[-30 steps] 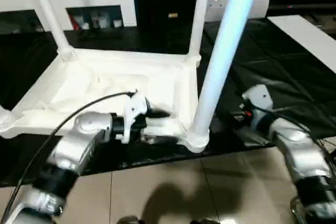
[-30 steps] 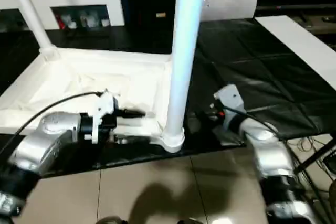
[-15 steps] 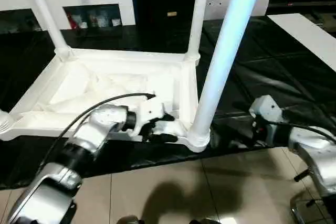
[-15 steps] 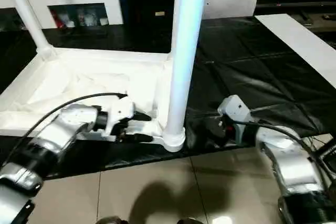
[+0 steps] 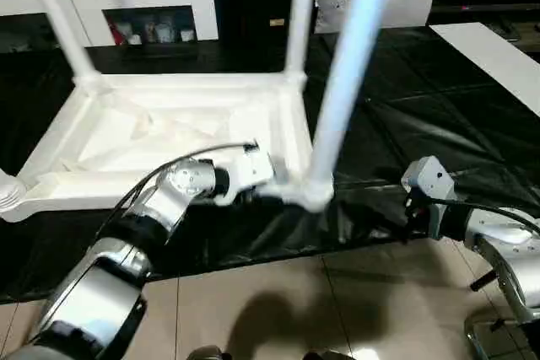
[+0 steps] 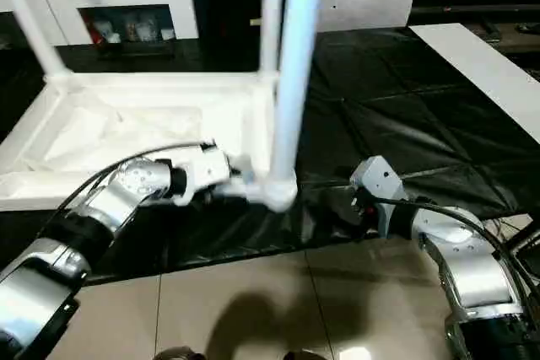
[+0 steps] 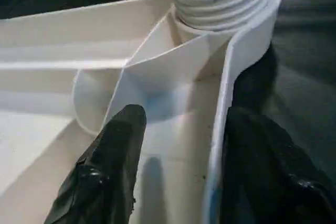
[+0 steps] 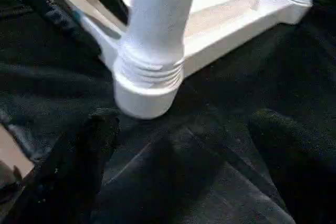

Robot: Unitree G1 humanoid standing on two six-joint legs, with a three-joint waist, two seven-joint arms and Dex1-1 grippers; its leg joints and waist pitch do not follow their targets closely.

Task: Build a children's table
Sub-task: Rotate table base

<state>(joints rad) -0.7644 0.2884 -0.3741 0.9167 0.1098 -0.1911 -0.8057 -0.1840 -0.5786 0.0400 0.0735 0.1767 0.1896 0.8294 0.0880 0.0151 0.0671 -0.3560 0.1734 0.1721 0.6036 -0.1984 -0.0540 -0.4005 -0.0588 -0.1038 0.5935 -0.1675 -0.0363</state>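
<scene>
Table (image 5: 169, 137) lies upside down on black matting, legs up. Left hand (image 5: 253, 183) reaches its near rim beside a corner leg (image 5: 337, 99); no writing is legible. Left wrist: fingers (image 7: 105, 171) straddle the rim wall, half closed; pinch squarely before pulling. Right wrist: right hand (image 8: 178, 182) spread wide, empty, facing the socket (image 8: 147, 90).
</scene>
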